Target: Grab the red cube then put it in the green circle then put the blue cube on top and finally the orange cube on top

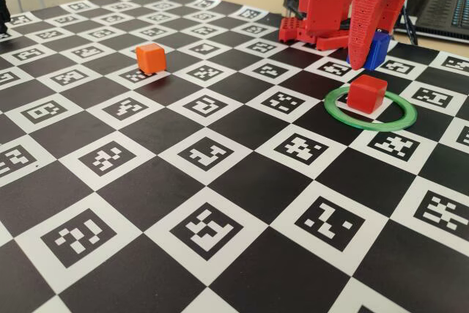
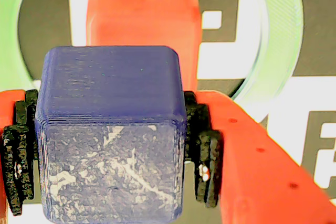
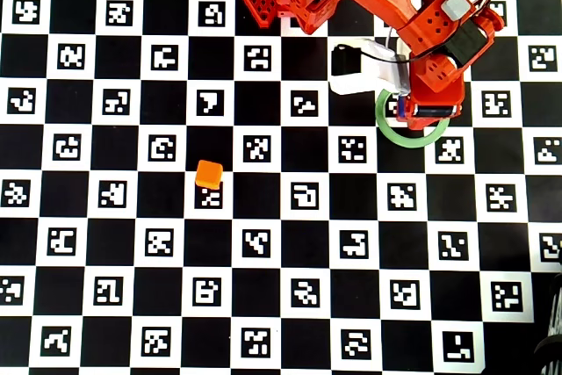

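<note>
Here the hand (image 2: 113, 145) is clamped on the blue cube (image 2: 110, 129) — in the wrist view its black pads (image 2: 206, 156) press against the cube's two sides, and the cube fills the space between the red fingers. In the fixed view the blue cube (image 1: 378, 49) hangs off the worktop (image 1: 220, 203), up behind the red cube (image 1: 366, 93) rather than touching it. The red cube sits flat inside the green circle (image 1: 399, 119), near its middle, and the wrist view shows it (image 2: 142, 14) just beyond the held cube with the ring (image 2: 273, 51) curving round it. The orange cube (image 1: 150, 57) rests well apart, far to the left in the fixed view — from overhead (image 3: 209, 174) it lies left of and below the arm.
</note>
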### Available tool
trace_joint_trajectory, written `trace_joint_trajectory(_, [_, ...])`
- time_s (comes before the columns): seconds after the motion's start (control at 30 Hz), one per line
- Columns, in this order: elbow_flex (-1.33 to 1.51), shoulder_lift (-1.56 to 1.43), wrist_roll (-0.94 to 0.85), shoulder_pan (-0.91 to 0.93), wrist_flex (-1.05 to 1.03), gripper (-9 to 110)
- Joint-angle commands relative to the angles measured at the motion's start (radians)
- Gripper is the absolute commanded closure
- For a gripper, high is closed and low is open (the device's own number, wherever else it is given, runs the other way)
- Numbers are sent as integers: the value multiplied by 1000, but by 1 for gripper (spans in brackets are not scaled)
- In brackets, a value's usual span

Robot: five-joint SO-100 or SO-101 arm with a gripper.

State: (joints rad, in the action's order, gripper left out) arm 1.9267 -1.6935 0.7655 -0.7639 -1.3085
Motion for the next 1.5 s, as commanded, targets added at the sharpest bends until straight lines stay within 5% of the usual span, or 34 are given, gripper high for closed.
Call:
trace_joint_trajectory(0.0, [-2,-52,14,-14,18,97])
trace_joint_trajectory(1.47, [71,-91,71,-52,106,97])
